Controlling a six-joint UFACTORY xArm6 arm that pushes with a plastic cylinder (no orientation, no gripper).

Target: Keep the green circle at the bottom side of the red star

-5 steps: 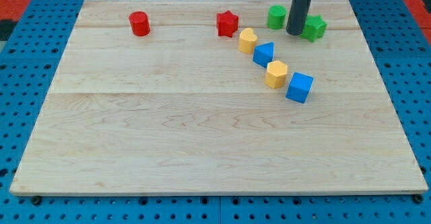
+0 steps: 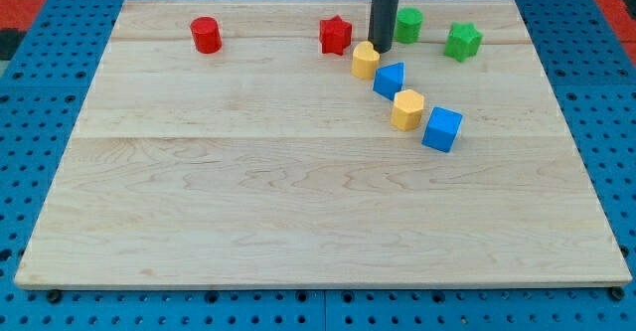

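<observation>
No pincer, only a rod. Your tip [image 2: 382, 47] sits between red star [image 2: 336, 35] and green circle [image 2: 407, 24]; circle round above it, push down-left.

All you see of the arm is its rod: a straight, smooth cylinder in dark charcoal grey, nearly black, with a dull matte finish. It keeps the same thickness along its whole visible length, and the frame's far edge cuts off its upper part. You'll find no cables, screws, labels or markings on it. A faint lighter sheen runs down one side. It ends in my tip [image 2: 380, 49], cut blunt and flat, same dark colour.
</observation>
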